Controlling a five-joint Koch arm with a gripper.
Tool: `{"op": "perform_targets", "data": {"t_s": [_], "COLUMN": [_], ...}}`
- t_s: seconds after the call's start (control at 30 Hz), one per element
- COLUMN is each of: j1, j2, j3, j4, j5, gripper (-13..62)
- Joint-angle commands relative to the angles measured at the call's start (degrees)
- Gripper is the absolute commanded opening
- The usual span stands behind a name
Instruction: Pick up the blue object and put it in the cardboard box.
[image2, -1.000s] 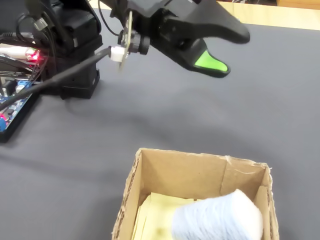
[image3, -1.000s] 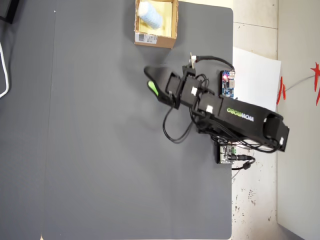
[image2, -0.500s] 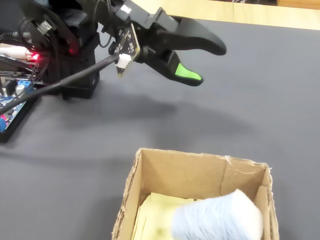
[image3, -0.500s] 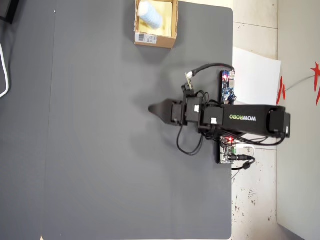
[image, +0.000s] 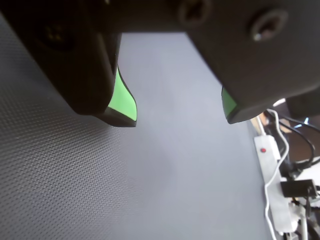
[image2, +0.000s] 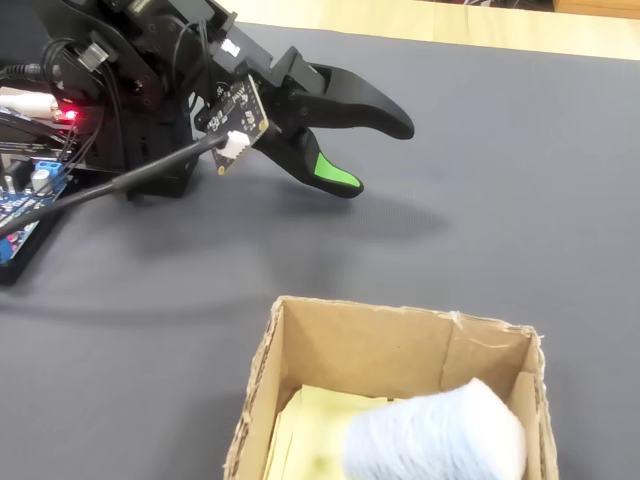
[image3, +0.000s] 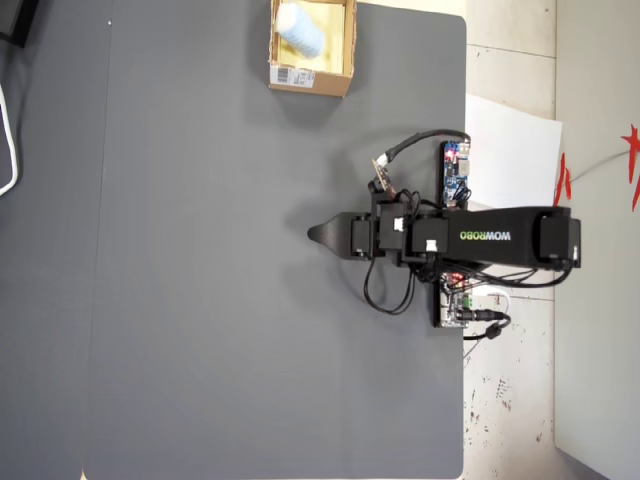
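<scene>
The blue object (image2: 435, 435), a pale rounded block, lies inside the cardboard box (image2: 255, 385). From overhead, the blue object (image3: 300, 28) sits in the left part of the cardboard box (image3: 338, 40) at the mat's far edge, the barcode label facing the arm. My gripper (image2: 378, 157) hovers low over the grey mat, well away from the box, pointing left in the overhead view (image3: 315, 234). The wrist view shows the gripper (image: 180, 119) open, green pads (image: 122, 97) facing each other with only bare mat between them.
The arm's base and its circuit boards (image3: 456, 175) sit at the mat's right edge in the overhead view, with cables around them. A white power strip (image: 270, 170) with cords lies off the mat in the wrist view. White paper (image3: 510, 150) lies beyond the base.
</scene>
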Motion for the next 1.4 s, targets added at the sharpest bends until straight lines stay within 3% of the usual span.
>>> {"op": "perform_targets", "data": {"t_s": [0.0, 0.33, 1.37], "j1": [0.0, -0.1, 0.3], "j2": [5.2, 5.2, 5.1], "j3": [2.5, 2.5, 2.4], "j4": [0.7, 13.0, 12.9], "j5": [2.8, 2.7, 2.6], "gripper": [34.4, 34.5, 34.2]}}
